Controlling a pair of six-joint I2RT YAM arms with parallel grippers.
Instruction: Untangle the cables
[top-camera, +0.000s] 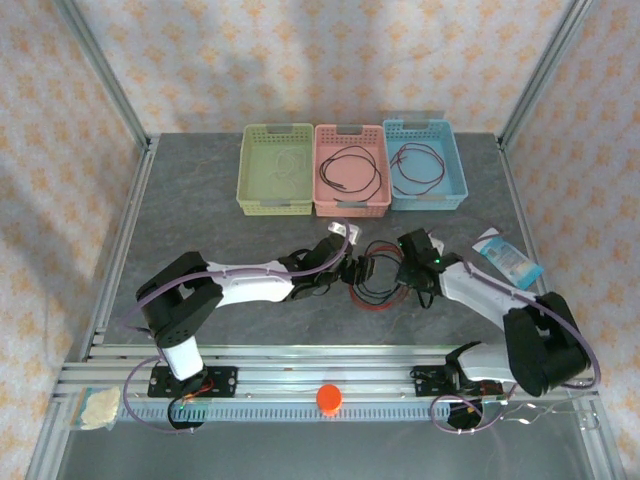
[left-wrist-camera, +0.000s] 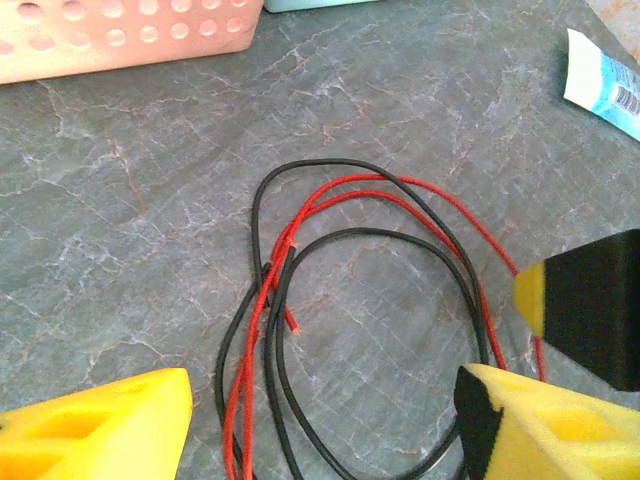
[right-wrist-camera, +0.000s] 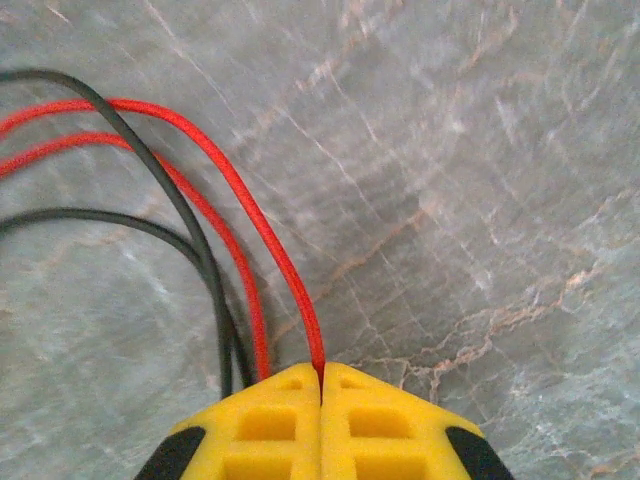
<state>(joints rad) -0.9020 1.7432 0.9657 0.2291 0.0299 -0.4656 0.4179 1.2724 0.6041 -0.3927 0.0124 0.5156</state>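
A tangle of red and black cables (top-camera: 378, 282) lies on the grey table between my two grippers. In the left wrist view the red cable (left-wrist-camera: 262, 330) and the black cable (left-wrist-camera: 285, 400) loop together, and a bare red end lies inside the loop. My left gripper (left-wrist-camera: 325, 430) hovers over the tangle's left side, open, its yellow fingers (left-wrist-camera: 100, 425) wide apart with strands lying between them. My right gripper (right-wrist-camera: 321, 385) is shut on the red cable (right-wrist-camera: 240, 200) at the tangle's right side. Black strands (right-wrist-camera: 205, 270) run past its left finger.
Three baskets stand at the back: green (top-camera: 275, 207), pink (top-camera: 351, 209) and blue (top-camera: 427, 201), each with a coiled cable inside. A white and blue packet (top-camera: 508, 258) lies right of the tangle. An orange ball (top-camera: 329, 398) sits on the front rail.
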